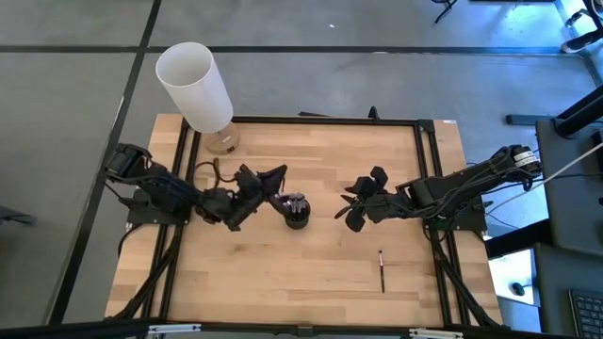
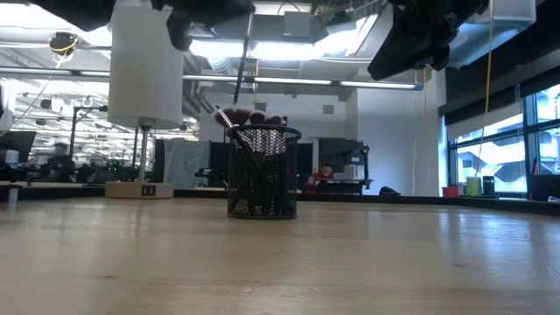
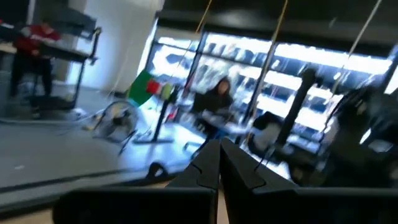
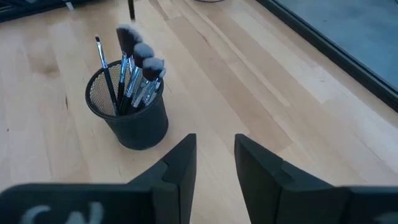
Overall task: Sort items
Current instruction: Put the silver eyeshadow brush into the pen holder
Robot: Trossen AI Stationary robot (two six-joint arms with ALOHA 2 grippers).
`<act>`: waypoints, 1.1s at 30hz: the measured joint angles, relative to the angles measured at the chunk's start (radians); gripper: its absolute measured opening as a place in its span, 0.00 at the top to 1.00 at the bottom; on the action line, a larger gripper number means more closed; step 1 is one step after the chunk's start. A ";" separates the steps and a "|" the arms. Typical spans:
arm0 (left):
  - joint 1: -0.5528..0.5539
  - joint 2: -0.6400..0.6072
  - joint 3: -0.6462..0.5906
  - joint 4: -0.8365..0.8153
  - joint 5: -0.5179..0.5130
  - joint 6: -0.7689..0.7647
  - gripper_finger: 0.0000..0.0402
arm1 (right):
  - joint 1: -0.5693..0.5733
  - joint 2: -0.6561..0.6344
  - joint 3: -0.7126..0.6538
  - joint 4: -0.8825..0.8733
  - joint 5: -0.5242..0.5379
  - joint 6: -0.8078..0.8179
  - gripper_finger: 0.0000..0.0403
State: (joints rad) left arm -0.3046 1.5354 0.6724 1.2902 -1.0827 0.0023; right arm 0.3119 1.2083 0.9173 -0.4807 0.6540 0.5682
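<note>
A black mesh cup (image 1: 298,211) (image 2: 262,172) stands mid-table with several makeup brushes (image 4: 134,74) upright in it, bristles up. One more brush (image 1: 382,270) lies flat on the wood toward the near right. My left gripper (image 1: 279,178) hovers just left of the cup, its fingers shut (image 3: 219,149) on a thin dark brush. In the low view a thin dark line runs down from that arm toward the cup; it is this brush. My right gripper (image 1: 355,204) (image 4: 215,152) hangs open to the right of the cup, facing it.
A tall white cylinder (image 1: 193,83) (image 2: 146,66) stands on a small wooden base at the table's far left corner. A black frame (image 1: 421,151) runs along the table's edges. Bare wood lies along the near side, around the lone brush.
</note>
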 joint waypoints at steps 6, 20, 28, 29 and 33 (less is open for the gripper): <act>-0.003 0.003 0.002 -0.029 0.129 -0.103 0.99 | 0.000 0.000 0.000 -0.004 0.000 0.002 0.73; -0.049 0.258 0.002 -0.010 -0.022 -0.358 0.99 | 0.000 0.000 0.000 -0.003 0.000 0.025 0.73; -0.044 0.272 0.013 0.024 -0.027 -0.113 0.92 | 0.000 0.000 0.000 -0.011 0.000 0.027 0.73; -0.048 0.272 0.022 0.027 -0.026 -0.079 0.90 | 0.000 0.000 0.000 -0.011 0.000 0.028 0.73; -0.064 0.272 0.055 0.024 -0.029 0.056 0.81 | 0.000 0.000 0.000 -0.011 0.000 0.039 0.73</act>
State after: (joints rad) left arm -0.3684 1.8072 0.7275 1.3144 -1.1121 0.0581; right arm 0.3119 1.2083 0.9173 -0.4915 0.6537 0.6069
